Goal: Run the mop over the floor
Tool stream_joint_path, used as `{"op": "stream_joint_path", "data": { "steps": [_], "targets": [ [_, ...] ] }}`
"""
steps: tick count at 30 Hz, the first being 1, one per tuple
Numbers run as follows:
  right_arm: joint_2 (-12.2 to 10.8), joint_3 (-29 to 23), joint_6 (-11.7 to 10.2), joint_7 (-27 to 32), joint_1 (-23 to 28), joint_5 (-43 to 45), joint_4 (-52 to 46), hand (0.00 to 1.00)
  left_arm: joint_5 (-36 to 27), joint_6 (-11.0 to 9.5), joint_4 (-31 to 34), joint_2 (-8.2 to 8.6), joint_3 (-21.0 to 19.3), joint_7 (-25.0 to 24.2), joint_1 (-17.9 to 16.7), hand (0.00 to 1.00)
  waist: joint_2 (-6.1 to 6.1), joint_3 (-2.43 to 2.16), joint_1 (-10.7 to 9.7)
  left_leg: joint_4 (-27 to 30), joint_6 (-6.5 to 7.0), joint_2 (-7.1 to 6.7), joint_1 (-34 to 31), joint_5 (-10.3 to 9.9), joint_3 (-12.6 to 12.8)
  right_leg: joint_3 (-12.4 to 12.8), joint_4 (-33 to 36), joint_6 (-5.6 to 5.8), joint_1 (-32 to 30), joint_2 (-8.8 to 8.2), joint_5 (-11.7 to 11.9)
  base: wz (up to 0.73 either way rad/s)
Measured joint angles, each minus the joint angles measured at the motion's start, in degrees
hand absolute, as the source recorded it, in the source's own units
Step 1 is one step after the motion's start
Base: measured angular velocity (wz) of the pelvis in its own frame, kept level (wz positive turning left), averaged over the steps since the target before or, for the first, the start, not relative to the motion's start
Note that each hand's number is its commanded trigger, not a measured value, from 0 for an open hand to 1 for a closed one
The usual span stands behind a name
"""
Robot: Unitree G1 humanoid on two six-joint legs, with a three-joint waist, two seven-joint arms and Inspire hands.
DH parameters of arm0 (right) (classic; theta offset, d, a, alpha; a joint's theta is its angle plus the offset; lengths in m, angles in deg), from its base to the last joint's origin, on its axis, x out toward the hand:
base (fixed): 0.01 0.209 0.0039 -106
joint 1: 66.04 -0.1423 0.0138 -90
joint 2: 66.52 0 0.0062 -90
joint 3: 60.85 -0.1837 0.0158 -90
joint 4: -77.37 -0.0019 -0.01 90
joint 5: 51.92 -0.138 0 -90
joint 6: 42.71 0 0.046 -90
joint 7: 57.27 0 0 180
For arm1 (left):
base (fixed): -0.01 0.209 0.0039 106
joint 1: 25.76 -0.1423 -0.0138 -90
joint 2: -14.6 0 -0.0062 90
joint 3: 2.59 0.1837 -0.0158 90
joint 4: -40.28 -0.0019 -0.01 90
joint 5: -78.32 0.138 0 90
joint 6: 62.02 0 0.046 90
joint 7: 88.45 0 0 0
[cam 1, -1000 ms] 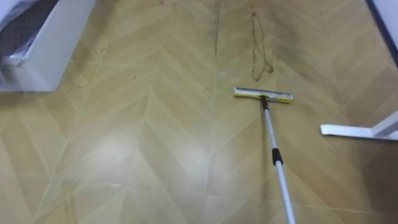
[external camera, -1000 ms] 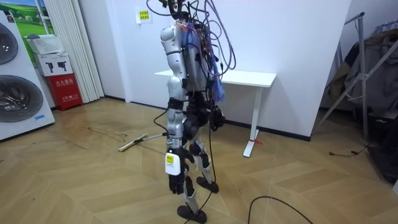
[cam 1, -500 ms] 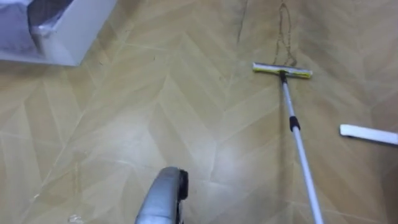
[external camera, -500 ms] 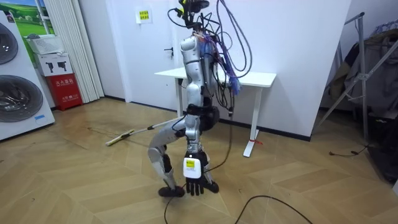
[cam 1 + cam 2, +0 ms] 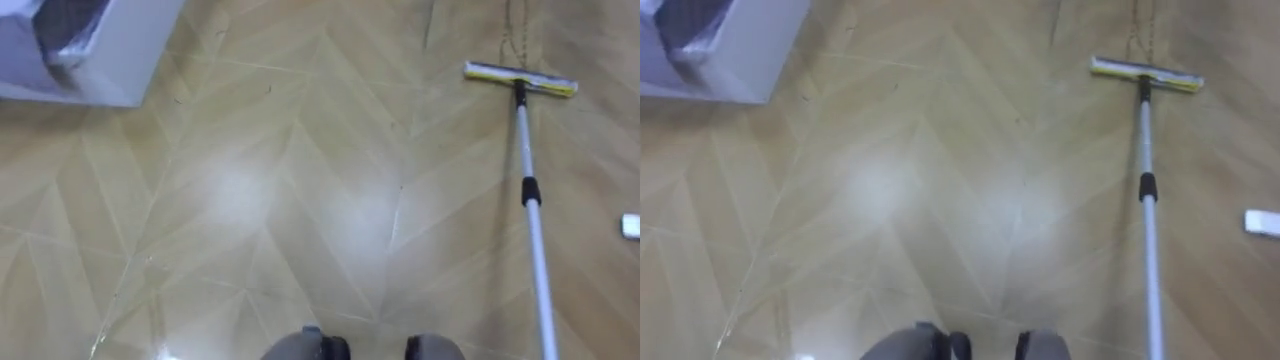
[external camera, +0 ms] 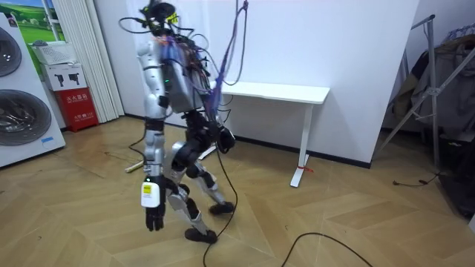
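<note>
mop head (image 5: 520,79) flat on wood floor (image 5: 250,200), left hand (image 6: 152,216) hanging, fingers (image 6: 153,225) relaxed and straight

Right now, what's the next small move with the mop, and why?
Probably a short push forward: the mop head lies flat on the floor, its handle running back toward the robot's right side, and a dark squiggle sits just beyond it. The left hand hangs open, idle.

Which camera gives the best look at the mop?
Left eye view: the mop shows plainly, from head along the pole. The right eye view matches it; in the room view the robot hides most of it.
</note>
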Motion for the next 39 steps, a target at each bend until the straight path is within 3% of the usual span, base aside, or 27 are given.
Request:
{"op": "stream_joint_path", "data": {
  "steps": [2, 4, 5, 8, 9, 10, 11, 12, 13, 15, 16, 17, 18, 19, 20, 21, 23, 24, 25, 27, 30, 32, 34, 36, 37, 38, 39],
  "targets": [
    [-1.7, -0.1, 0.0, 0.7, 2.6, -0.7, 0.0, 1.00, 0.0, 0.2, 0.0, 1.37, 0.5, 0.6, -2.4, 0.00, -0.32, -0.07, -0.3, 0.8, -1.07, -1.16, 1.8, -0.6, -3.5, -0.3, -13.6, -1.00, 0.5, 1.04, 2.4, -0.21],
    [-2.3, -0.2, 0.9, 1.4, 3.6, -0.7, 0.0, 1.00, -0.1, 0.6, 0.1, 2.03, 0.5, 0.8, -4.0, 0.00, -0.41, 0.07, -0.4, 4.8, -4.20, -1.24, 1.9, -2.7, -4.3, -1.5, -14.5, -2.10, 0.6, 1.03, 5.5, 0.03],
    [-2.7, -0.5, 1.3, 2.2, 3.3, -0.7, 0.0, 1.00, -0.4, 1.0, -0.1, 2.19, 0.5, 0.8, -4.4, 0.00, -0.49, 0.18, -0.3, 7.6, -5.46, -0.68, 1.5, -3.5, -4.2, -3.8, -11.5, -3.36, 0.8, 0.23, 3.3, 0.10],
    [-2.3, -1.5, 1.6, 2.9, -0.3, -0.8, 0.7, 1.00, -2.7, 1.0, -0.1, 2.09, 0.6, 0.9, -4.4, 0.00, -0.59, 0.20, -0.1, 16.3, -6.86, 0.76, -1.1, -2.9, -3.6, -6.2, -7.7, -4.75, 1.2, -0.10, -1.9, 0.17],
    [-1.5, -2.0, 1.8, 3.2, -3.1, -0.7, 0.8, 1.00, -3.8, 1.0, -0.1, 2.03, 0.8, 1.2, -4.4, 0.00, -0.74, 0.24, 0.3, 22.8, -9.19, 1.71, -3.7, -0.6, -2.9, -6.6, -5.0, -5.15, 1.2, -0.10, -4.4, 0.18],
    [-0.4, -2.4, 1.9, 3.3, -6.0, -0.6, 0.7, 1.00, -5.5, 0.8, 0.0, 1.85, 1.5, 1.6, -4.8, 0.00, -1.64, 0.57, 0.7, 28.9, -10.39, 2.35, -6.7, 4.0, -2.3, -6.6, -2.6, -5.43, 1.2, -0.32, -6.7, 0.23],
    [0.9, -2.4, 1.7, 3.2, -9.8, -0.6, 0.3, 1.00, -6.8, 0.7, 0.1, 1.37, 2.6, 1.9, -5.4, 0.00, -2.68, 0.60, 0.8, 34.0, -10.68, 2.21, -10.1, 10.6, -1.9, -6.2, -0.5, -5.60, 1.1, -0.90, -8.6, 0.17],
    [1.6, -2.3, 1.6, 3.1, -11.9, -0.9, 0.3, 1.00, -7.2, 0.6, 0.4, 1.10, 3.0, 1.9, -5.9, 0.00, -3.03, 0.60, 1.1, 36.2, -10.78, 2.51, -11.9, 12.4, -1.4, -6.0, 0.3, -5.56, 1.1, -0.90, -9.4, 0.00],
    [2.9, -2.0, 0.6, 3.0, -14.9, -1.7, -0.1, 1.00, -7.3, 0.5, 1.2, 0.43, 3.5, 1.9, -6.4, 0.00, -3.69, 0.71, 2.2, 38.7, -10.28, 3.88, -15.6, 11.8, -0.8, -6.0, 1.4, -6.01, 1.2, -0.72, -10.6, -0.13],
    [4.1, -1.7, -1.1, 3.0, -18.2, -2.7, -2.3, 1.00, -7.1, 0.4, 1.7, -0.49, 3.7, 1.8, -7.5, 0.00, -4.30, 1.02, 4.1, 34.2, -8.73, 5.31, -18.8, 8.6, -0.5, -5.9, 1.7, -5.75, 2.9, -0.05, -12.1, -0.15],
    [4.2, -1.7, -2.0, 2.7, -19.3, -3.4, -4.0, 1.00, -6.9, 0.3, 2.2, -1.09, 3.7, 1.8, -8.6, 0.00, -5.21, 1.09, 4.8, 26.5, -8.29, 5.36, -18.6, 6.6, -0.1, -5.4, 1.3, -5.22, 4.6, -0.09, -13.2, 0.00],
    [4.3, -1.7, -2.2, 2.4, -19.4, -3.7, -4.7, 1.00, -6.8, 0.4, 2.3, -1.23, 3.7, 1.7, -8.8, 0.00, -5.38, 1.10, 4.9, 21.4, -8.17, 5.32, -18.1, 6.3, -0.2, -5.2, 0.9, -4.84, 5.7, -0.11, -13.7, 0.12],
    [4.2, -1.8, -2.4, 2.3, -19.3, -4.6, -5.1, 1.00, -6.7, 0.4, 2.7, -1.37, 3.7, 1.3, -9.3, 0.00, -5.36, 1.05, 4.9, 11.5, -8.24, 5.11, -16.9, 6.4, -0.2, -5.2, -0.6, -4.06, 8.3, -0.07, -14.7, 0.25],
    [4.0, -1.6, -2.3, 2.0, -18.1, -5.9, -5.1, 1.00, -6.7, 0.4, 2.8, -1.56, 3.7, 0.6, -9.2, 0.00, -4.92, 0.81, 4.7, 6.1, -6.13, 4.88, -15.9, 7.7, 0.4, -5.1, -2.2, -3.08, 11.1, -0.30, -15.7, 0.46],
    [3.9, -1.3, -2.3, 1.1, -15.5, -7.2, -5.1, 1.00, -6.0, 0.4, 2.7, -1.63, 3.7, 0.0, -9.1, 0.00, -5.13, 0.66, 4.2, 5.5, -4.25, 4.48, -14.2, 6.6, 1.6, -4.8, -4.3, -1.70, 13.4, -0.86, -16.4, 0.48],
    [4.0, -1.1, -2.3, 0.8, -14.0, -7.9, -5.0, 1.00, -5.5, 0.4, 2.7, -1.63, 3.6, -0.2, -8.7, 0.00, -5.31, 0.52, 4.0, 5.3, -3.76, 4.10, -13.7, 5.7, 2.1, -4.1, -4.8, -1.25, 14.1, -1.19, -16.6, 0.47],
    [4.3, -0.4, -2.2, 0.2, -10.0, -8.2, -3.9, 1.00, -3.3, -0.1, 2.8, -1.26, 3.6, -0.9, -7.5, 0.00, -5.47, 0.48, 3.6, 5.6, -1.84, 3.42, -11.9, 3.2, 4.1, -1.2, -1.4, 0.47, 13.7, -1.71, -14.3, 0.16],
    [4.5, 0.0, -2.3, 0.3, -6.4, -8.2, -3.5, 1.00, -2.0, -0.5, 3.1, -0.86, 3.3, -1.0, -6.9, 0.00, -5.07, 0.44, 2.9, 5.7, -0.88, 2.35, -10.2, 1.4, 4.7, -0.4, 2.8, 1.36, 12.8, -2.37, -11.0, 0.04],
    [4.3, 0.1, -2.2, 0.6, -2.3, -7.7, -3.3, 1.00, -0.9, -1.3, 3.7, -0.51, 3.0, -1.0, -6.7, 0.00, -4.14, 0.03, 2.3, 5.7, -0.32, 1.59, -8.8, -0.3, 4.6, 0.0, 6.9, 1.40, 11.4, -2.92, -6.3, 0.04],
    [3.4, 0.1, -1.2, 0.8, 2.2, -7.7, -3.0, 1.00, -0.7, -2.1, 5.0, -0.40, 2.6, -0.9, -6.5, 0.00, -2.66, -0.16, 1.3, 5.3, 0.00, 0.91, -6.9, -2.3, 3.3, 0.8, 11.9, 1.23, 8.0, -2.36, -2.2, -0.17],
    [0.4, 0.5, -0.6, 2.4, 5.5, -7.3, -2.8, 1.00, -0.6, -2.3, 5.5, -0.13, 2.8, 0.1, -6.5, 0.00, -1.47, 0.09, 0.2, 3.9, -0.59, -0.45, -3.6, -3.6, -1.9, 0.4, 8.8, 0.59, -0.2, 0.19, -4.1, -0.66],
    [-1.0, 1.2, -0.4, 2.9, 5.6, -7.0, -2.0, 1.00, -0.6, -2.0, 4.9, 0.88, 2.7, 0.4, -6.5, 0.00, -0.72, 0.48, -0.1, 1.8, -1.43, -0.95, 0.7, -4.0, -5.9, -1.3, -0.9, -0.08, -1.2, 1.79, -4.1, -0.79],
    [-2.7, 1.2, 1.5, 3.2, 3.6, -3.7, -2.0, 1.00, -0.7, -1.6, 4.4, 1.41, 2.6, 0.8, -6.8, 0.00, -0.76, 0.54, -0.8, -0.5, -3.35, -1.29, 5.2, -5.3, -9.5, -2.3, -15.3, -1.34, 0.4, 3.17, -0.8, -0.63],
    [-2.9, -0.1, 3.0, 3.8, 1.8, -1.7, -1.8, 1.00, -1.0, -1.1, 4.3, 1.62, 2.4, 1.1, -6.8, 0.00, -1.19, 0.74, -1.2, 3.3, -5.16, -1.22, 6.1, -6.4, -9.5, -5.0, -14.4, -2.36, 2.7, 1.30, 1.0, 0.01],
    [-2.4, -1.5, 4.3, 4.5, -0.5, 0.5, -1.6, 1.00, -1.3, -0.9, 4.1, 1.54, 2.5, 1.3, -6.8, 0.00, -1.10, 0.73, -1.1, 8.5, -5.76, -0.19, 5.5, -6.1, -7.8, -7.9, -12.1, -4.03, 4.3, -0.40, -0.1, 0.26],
    [-1.6, -2.4, 4.6, 4.9, -3.6, 1.3, -1.4, 1.00, -1.4, -0.4, 4.0, 1.19, 2.7, 1.9, -6.8, 0.00, -1.68, 0.84, -0.5, 14.8, -8.15, 0.99, 4.0, -4.7, -6.1, -9.0, -9.3, -4.20, 5.1, -0.94, -2.6, 0.22],
    [-1.1, -2.3, 4.6, 4.9, -5.5, 1.3, -1.4, 1.00, -1.9, -0.3, 4.0, 0.86, 2.9, 2.2, -6.8, 0.00, -2.27, 0.81, 0.1, 17.7, -9.21, 1.77, 3.0, -3.3, -4.9, -8.9, -7.9, -4.39, 5.2, -0.96, -3.9, 0.14]
  ]
}}
